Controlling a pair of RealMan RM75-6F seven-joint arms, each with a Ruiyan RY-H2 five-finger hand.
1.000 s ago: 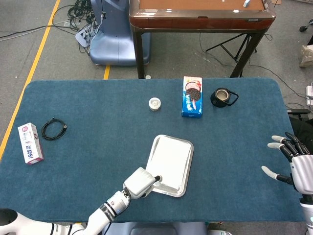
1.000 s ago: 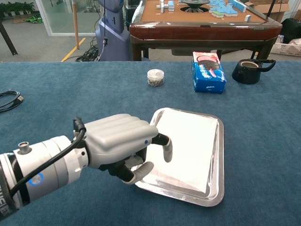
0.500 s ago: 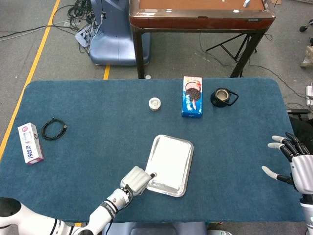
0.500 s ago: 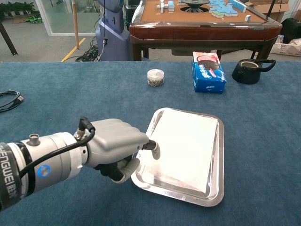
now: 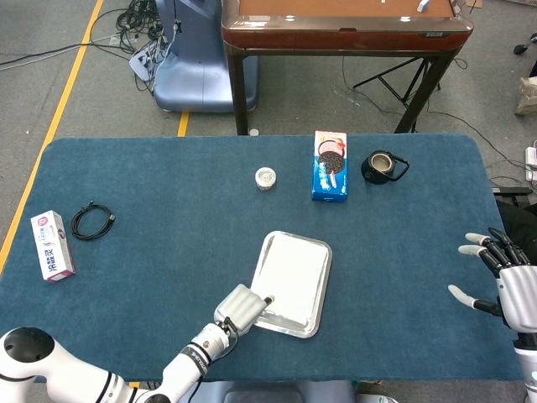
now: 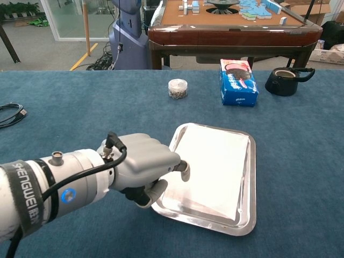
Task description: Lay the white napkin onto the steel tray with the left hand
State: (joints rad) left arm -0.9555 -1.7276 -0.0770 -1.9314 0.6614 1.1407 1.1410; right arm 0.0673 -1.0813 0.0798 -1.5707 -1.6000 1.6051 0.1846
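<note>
The white napkin lies flat inside the steel tray near the table's front middle. My left hand sits at the tray's near-left corner with its fingers curled into a fist. One fingertip rests on the napkin's near-left edge, and the thumb lies low beside the tray rim. Nothing shows inside the hand. My right hand hovers at the table's right edge with its fingers spread and empty; only the head view shows it.
Behind the tray stand a blue cookie box, a black teapot and a small jar. A coiled black cable and a white-pink box lie far left.
My left hand's fingers have stayed curled over the napkin's corner, and the hand has shifted slightly at the tray's near-left corner. The napkin stays flat. The right hand is still.
</note>
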